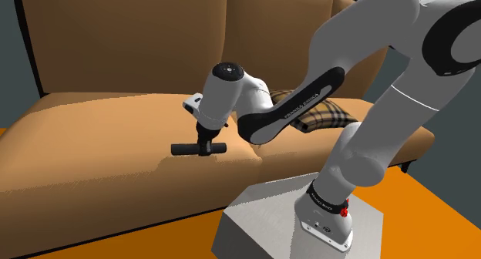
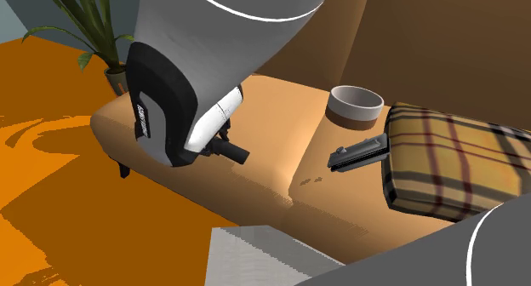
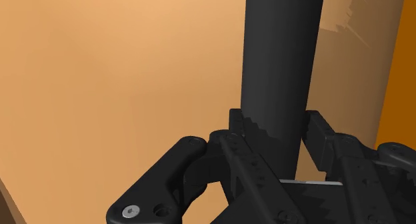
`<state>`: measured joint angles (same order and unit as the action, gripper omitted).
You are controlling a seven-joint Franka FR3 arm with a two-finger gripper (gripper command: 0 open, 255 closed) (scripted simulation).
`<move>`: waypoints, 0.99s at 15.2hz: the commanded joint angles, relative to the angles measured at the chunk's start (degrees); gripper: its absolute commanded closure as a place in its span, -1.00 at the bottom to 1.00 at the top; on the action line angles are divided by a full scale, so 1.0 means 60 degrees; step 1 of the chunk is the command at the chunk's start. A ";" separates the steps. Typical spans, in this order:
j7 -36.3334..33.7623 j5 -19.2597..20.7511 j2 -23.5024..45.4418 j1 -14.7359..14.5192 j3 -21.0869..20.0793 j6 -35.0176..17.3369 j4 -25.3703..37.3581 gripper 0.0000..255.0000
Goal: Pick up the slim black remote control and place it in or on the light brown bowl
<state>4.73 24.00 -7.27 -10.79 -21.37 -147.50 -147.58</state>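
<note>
Lettering on your white arm is unreadable (too small); the pincer clamps the slim black rod-shaped remote control.

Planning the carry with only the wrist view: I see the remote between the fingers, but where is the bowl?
Observer: In the second exterior view the bowl sits on the sofa seat, next to a plaid pillow.
Operator: Is the remote off the seat?
Observer: It appears so. In the shoulder view the gripper holds the remote roughly level above the cushion.
Operator: Anything near the bowl?
Observer: A second black device lies on the seat near the bowl, by the pillow's edge.
</note>
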 commanded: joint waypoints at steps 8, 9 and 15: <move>0.1015 -0.1110 -0.0904 -0.0348 0.0162 0.1116 0.0305 1.00; 0.1107 -0.1202 -0.1001 -0.0380 0.0186 0.1245 0.0353 1.00; 0.1584 -0.1650 -0.1520 -0.0544 0.0326 0.2031 0.0692 1.00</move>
<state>13.68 14.66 -15.66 -13.82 -19.58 -136.28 -143.74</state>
